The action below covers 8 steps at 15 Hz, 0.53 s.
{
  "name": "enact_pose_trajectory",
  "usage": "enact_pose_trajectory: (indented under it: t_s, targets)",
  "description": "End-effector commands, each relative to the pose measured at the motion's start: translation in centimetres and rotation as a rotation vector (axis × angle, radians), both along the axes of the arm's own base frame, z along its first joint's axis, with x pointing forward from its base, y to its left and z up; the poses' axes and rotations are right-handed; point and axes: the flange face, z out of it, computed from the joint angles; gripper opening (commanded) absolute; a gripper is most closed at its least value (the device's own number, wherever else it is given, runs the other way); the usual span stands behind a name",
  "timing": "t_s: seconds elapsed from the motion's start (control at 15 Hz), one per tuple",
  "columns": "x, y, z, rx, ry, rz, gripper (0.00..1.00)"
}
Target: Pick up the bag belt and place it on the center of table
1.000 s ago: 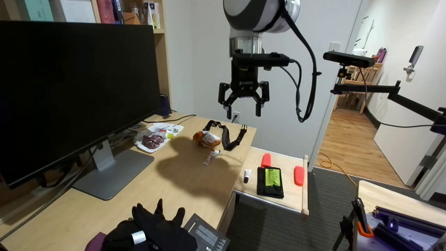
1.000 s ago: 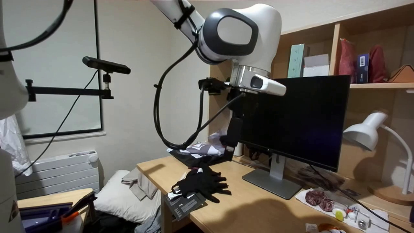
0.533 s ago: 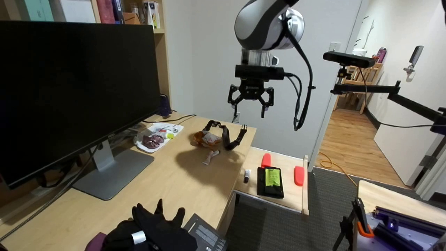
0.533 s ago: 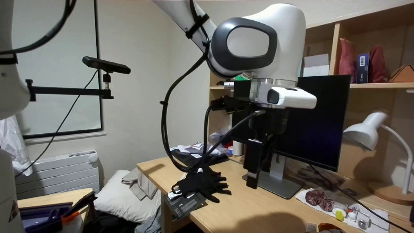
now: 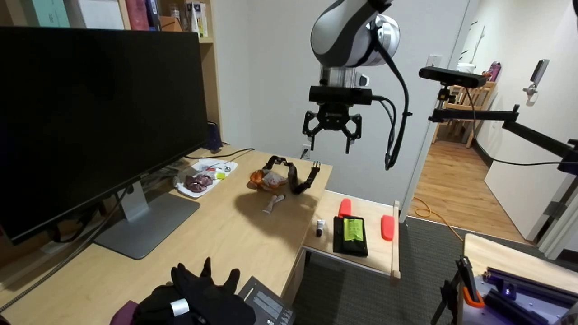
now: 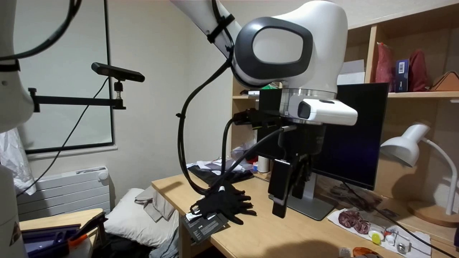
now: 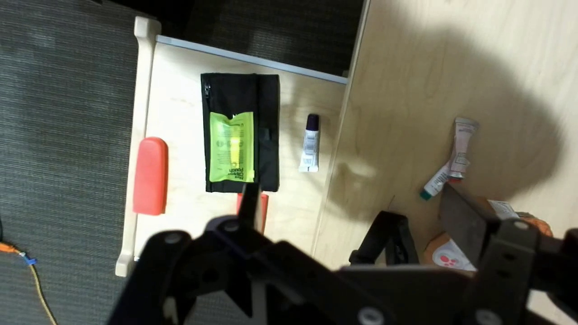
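Shelving (image 6: 372, 53) holds boxes (image 6: 402, 76); the table (image 5: 212, 239) bears the bag belt (image 5: 293, 179).

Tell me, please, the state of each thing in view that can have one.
Gripper: open, holding nothing
Bag belt: loosely curved on the table, ungripped
Monitor: screen dark
Desk lamp: no glow visible, probably off
Door: open
Black pouch: lying flat, zip state unclear
White tube beside it: capped

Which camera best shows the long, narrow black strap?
An exterior view: the strap shows almost whole. The wrist view catches just part, behind the black claw; an exterior view with the white desk lamp misses it.
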Motion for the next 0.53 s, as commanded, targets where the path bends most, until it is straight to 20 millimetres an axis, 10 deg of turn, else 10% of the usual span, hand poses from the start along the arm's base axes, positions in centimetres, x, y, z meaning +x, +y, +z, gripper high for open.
enact_pose_trajectory:
  t_s: [0.0,0.47]
  targets:
    - [0.0,0.0,0.0,0.0,0.001,0.0,1.0]
    - [4.9,-3.4,-2.2,-0.043,0.041,-0.041,1.0]
